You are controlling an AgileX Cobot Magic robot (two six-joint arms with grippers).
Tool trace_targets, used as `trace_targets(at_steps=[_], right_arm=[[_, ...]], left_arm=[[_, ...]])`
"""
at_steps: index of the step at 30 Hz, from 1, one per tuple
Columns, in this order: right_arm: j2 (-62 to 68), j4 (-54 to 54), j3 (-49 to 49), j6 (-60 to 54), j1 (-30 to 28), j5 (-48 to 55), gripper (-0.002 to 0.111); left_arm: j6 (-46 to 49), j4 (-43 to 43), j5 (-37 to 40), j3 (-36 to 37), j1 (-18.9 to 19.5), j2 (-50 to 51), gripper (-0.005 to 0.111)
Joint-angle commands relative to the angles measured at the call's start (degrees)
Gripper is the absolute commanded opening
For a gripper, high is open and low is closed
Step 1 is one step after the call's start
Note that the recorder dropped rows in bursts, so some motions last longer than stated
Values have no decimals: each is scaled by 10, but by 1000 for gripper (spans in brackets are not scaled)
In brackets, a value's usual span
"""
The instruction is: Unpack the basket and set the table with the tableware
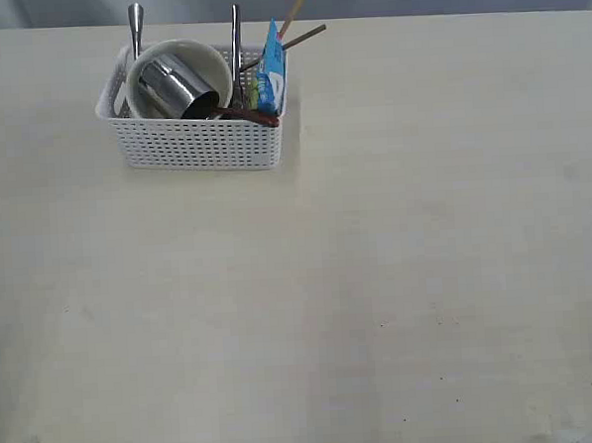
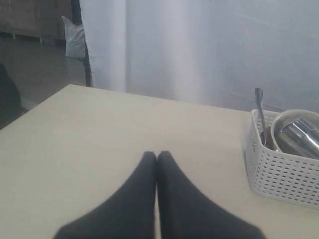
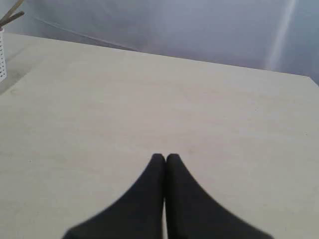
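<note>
blue snack packet [image 1: 271, 76], print too small to read

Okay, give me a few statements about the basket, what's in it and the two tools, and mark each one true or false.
1. The steel cup lies inside the cream bowl. True.
2. The blue packet lies flat on the table. False: it stands in the basket, near the chopsticks.
3. The left tool and the right tool are both shut and hold nothing. True.
4. The basket is tipped onto its side. False: it stands upright on the table.
</note>
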Motion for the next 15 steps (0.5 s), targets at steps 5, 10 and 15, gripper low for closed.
trace_targets(at_steps=[5,10,15], right_arm=[[-1,-1,2,0,2,5,0],[-1,-1,2,0,2,5,0],[-1,-2,2,1,2,0,0]], left_arm=[[-3,2,-2,2,2,-2,0],[-3,2,-2,2,2,-2,0],[-3,2,-2,2,2,-2,0]])
